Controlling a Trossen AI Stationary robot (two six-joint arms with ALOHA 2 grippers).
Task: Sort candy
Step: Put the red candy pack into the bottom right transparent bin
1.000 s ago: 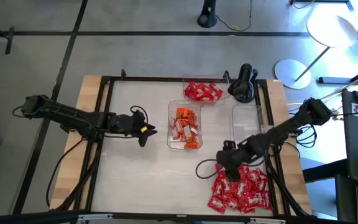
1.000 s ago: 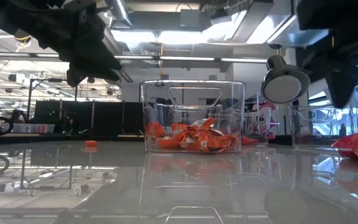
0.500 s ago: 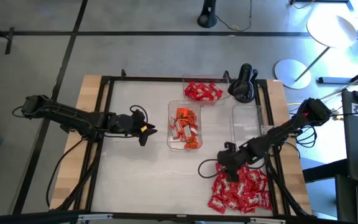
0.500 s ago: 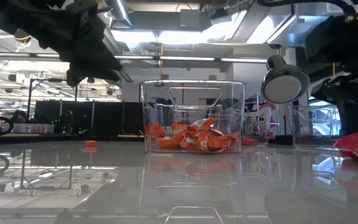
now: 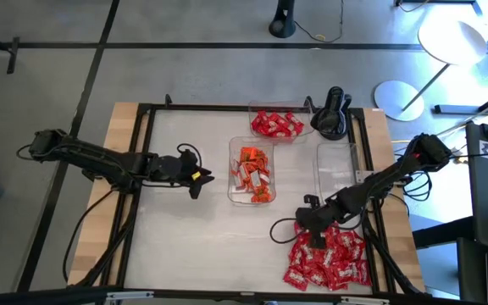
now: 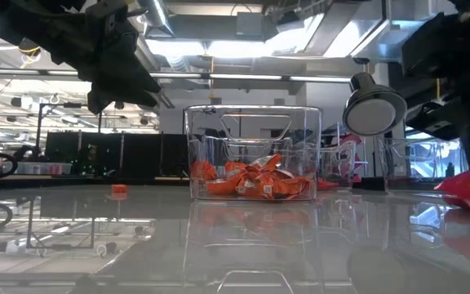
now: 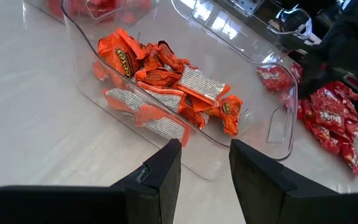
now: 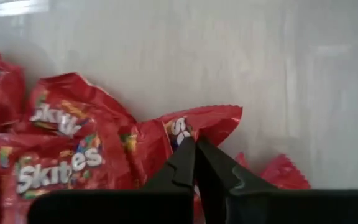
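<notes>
Red candy (image 5: 329, 261) heaped at table's near right corner | right gripper (image 8: 195, 163) fingers pinched together on one wrapper's edge | left gripper (image 7: 204, 163) apart, empty, beside middle tray (image 5: 251, 196) | risk: thin pinch slips, wrapper drops.

Two dark jointed arms w/ black cables, dark fingers (image 7: 166, 171)

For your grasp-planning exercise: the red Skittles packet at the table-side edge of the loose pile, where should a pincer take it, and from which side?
Take the Skittles packet by its crimped end, which juts past the pile onto bare table. Come from above: it lies flat, so that free edge is the only part clear of neighbouring packets. The right pincer is shut there now, seemingly on that end. The left pincer hovers by the orange-candy tray.
</notes>
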